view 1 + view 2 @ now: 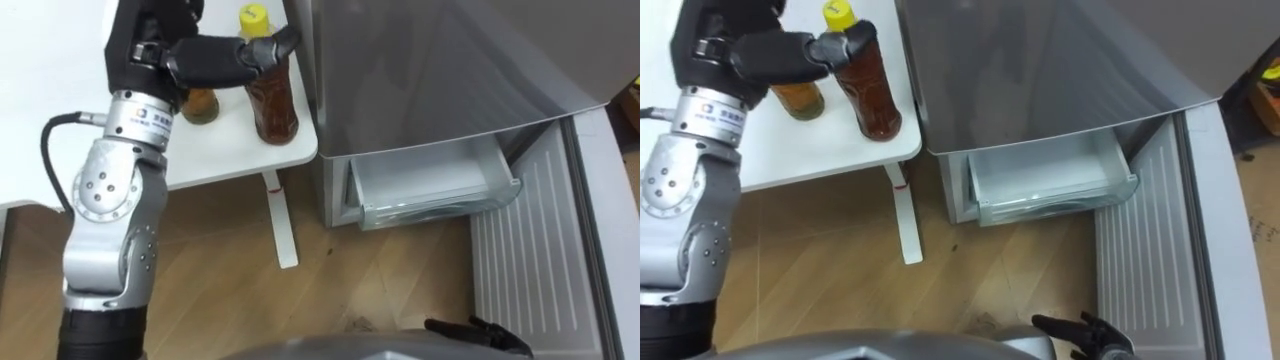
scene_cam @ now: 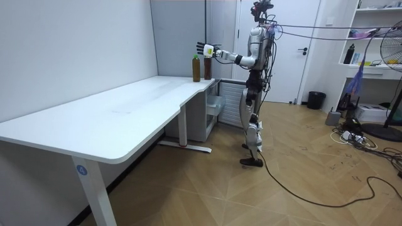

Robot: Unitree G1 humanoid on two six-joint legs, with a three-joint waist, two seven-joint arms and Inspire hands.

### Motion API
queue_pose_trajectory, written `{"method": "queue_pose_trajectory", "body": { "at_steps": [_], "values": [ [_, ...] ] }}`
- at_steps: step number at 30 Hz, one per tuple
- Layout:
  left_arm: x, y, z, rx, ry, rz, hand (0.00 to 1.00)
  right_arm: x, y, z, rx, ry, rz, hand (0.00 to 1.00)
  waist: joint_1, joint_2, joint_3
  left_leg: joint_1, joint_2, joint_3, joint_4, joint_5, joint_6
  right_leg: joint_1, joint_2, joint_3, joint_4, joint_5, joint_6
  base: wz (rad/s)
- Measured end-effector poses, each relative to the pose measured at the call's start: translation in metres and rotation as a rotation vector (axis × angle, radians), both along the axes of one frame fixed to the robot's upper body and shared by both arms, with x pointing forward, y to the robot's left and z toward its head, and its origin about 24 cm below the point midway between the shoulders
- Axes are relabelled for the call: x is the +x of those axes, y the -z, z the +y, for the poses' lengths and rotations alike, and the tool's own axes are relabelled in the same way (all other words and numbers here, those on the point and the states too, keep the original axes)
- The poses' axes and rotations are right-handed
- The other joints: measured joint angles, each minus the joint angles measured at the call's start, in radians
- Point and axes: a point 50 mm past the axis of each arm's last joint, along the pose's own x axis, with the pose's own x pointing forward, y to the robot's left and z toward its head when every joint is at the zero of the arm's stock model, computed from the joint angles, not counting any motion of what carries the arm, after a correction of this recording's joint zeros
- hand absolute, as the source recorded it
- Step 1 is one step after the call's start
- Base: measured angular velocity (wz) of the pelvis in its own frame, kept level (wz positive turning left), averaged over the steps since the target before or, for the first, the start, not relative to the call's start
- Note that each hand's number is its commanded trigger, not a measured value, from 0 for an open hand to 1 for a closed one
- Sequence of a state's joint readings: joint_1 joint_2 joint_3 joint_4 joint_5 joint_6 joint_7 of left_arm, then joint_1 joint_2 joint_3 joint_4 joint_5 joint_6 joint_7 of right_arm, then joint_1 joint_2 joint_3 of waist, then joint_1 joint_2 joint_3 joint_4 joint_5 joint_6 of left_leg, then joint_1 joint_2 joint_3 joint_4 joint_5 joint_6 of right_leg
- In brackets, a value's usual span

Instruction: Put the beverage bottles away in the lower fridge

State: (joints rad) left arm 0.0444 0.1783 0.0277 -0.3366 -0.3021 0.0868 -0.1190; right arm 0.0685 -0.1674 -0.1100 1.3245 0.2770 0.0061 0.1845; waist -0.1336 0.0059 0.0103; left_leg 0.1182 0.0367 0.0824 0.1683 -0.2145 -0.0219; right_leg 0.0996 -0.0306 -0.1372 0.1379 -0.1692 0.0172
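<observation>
The pulled-out translucent fridge drawer (image 1: pixel 430 190) is being hemmed between the white table corner (image 1: pixel 250 160) and ribbed grey door (image 1: pixel 530 270).

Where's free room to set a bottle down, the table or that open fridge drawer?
The open drawer under the fridge looks bare. The table is free in the strip between the bottles and its front edge. Crowded: the table corner by the fridge, where the left hand is open by the brown bottle beside a second bottle.

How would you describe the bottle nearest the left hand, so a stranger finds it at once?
On the white desk, at the corner by the grey fridge, stand two bottles. It is the dark brown bottle nearer the fridge, yellow-capped; the amber bottle is paler.
</observation>
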Motion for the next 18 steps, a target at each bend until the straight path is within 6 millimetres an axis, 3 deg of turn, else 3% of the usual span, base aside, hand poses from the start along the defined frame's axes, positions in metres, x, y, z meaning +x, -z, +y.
{"method": "queue_pose_trajectory", "body": {
  "at_steps": [18],
  "values": [
    [0.004, 0.026, 0.005, -0.002, -0.020, 0.136, 0.00, -0.001, -0.002, -0.008, -0.022, -0.048, 0.021, 0.00, 0.003, 0.002, -0.0010, 0.016, 0.004, 0.023, -0.001, 0.000, 0.000, 0.004, 0.002, 0.022, 0.015, 0.000, 0.000, -0.03]
  ]
}}
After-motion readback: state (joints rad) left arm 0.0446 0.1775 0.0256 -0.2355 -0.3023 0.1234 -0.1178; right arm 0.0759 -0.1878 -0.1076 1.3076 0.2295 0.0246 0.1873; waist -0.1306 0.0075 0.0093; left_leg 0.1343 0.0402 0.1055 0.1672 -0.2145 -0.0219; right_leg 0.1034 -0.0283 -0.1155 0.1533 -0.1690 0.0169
